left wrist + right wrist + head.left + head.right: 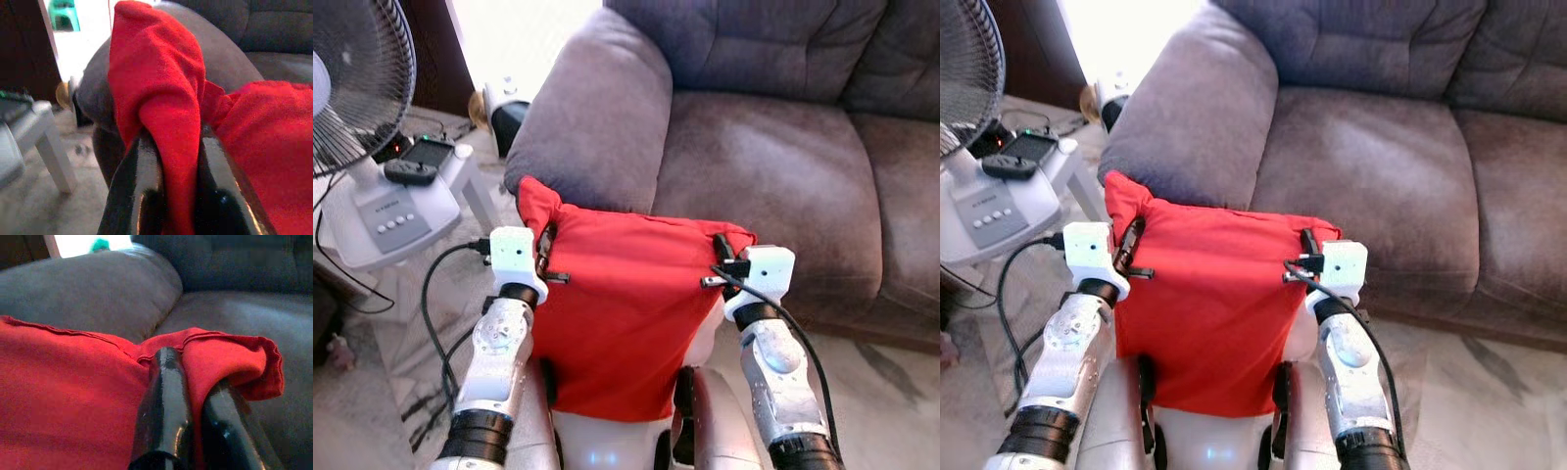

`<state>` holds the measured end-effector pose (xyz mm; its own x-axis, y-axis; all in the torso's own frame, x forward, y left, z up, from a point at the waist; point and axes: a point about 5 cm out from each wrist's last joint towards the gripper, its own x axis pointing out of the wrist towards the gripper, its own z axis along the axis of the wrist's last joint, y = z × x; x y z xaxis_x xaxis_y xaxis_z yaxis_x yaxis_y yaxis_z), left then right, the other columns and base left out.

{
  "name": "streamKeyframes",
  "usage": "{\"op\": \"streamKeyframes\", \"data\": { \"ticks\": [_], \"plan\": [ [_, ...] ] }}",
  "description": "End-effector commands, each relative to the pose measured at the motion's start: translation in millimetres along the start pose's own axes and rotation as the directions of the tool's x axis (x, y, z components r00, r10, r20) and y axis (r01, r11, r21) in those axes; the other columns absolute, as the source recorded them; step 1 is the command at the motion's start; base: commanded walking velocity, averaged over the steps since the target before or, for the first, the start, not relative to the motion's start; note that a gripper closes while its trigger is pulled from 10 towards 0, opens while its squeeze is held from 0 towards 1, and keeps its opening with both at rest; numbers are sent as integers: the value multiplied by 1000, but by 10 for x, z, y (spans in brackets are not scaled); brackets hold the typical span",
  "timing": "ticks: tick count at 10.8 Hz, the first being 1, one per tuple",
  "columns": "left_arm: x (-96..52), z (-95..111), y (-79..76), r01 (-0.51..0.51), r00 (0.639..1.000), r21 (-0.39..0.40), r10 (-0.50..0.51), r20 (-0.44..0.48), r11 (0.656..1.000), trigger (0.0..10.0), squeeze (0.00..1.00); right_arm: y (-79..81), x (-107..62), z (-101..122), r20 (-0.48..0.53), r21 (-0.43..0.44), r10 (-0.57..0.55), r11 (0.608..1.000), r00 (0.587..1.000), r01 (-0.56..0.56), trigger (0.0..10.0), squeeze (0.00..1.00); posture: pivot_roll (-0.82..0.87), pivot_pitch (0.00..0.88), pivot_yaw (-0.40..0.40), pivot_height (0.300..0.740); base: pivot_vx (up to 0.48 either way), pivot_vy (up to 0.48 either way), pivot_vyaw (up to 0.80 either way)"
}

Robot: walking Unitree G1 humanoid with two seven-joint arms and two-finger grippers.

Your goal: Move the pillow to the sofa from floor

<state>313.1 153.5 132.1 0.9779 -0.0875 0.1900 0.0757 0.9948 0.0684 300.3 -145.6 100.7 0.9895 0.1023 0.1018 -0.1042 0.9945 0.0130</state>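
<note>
Living room, grey sofa (773,147) ahead, fan (357,88) on robot's left | one red pillow (617,313) held off the floor before the seat | left gripper (171,161) and right gripper (195,382) each clamped on a top corner | risk: thin fabric pinch may slip, or pillow may catch the armrest | count: one pillow, one sofa, two grippers.

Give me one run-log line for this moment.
red fabric pillow: lifted, both corners pinched | left gripper, right gripper: jaws shut | grey sofa: ahead
</note>
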Motion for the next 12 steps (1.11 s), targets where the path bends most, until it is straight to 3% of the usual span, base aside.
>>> {"op": "streamKeyframes", "data": {
  "ticks": [1,2,3,6,12],
  "plan": [
    [5,279,148,-49,990,54,41,138,997,10000,0,-192,-32,235,129,-29,-103,994,986,107,10000,0,80,35,-55,575,0,0,0],
    [-2,319,124,-17,988,97,2,153,995,10000,0,-277,-108,213,125,-21,-148,988,981,152,10000,0,89,23,-43,575,0,0,0],
    [43,309,134,-11,989,79,0,145,997,10000,0,-301,-152,141,106,-21,-176,984,979,179,10000,0,86,3,-22,575,0,0,0],
    [51,290,161,-19,991,67,10,135,998,10000,0,-232,-133,113,100,-4,-174,985,980,175,10000,0,91,0,-20,575,0,0,0],
    [23,248,76,-29,993,46,24,112,998,10000,0,-257,-57,242,138,-5,-160,987,977,162,10000,0,87,23,-47,575,0,0,0]
  ]
}}
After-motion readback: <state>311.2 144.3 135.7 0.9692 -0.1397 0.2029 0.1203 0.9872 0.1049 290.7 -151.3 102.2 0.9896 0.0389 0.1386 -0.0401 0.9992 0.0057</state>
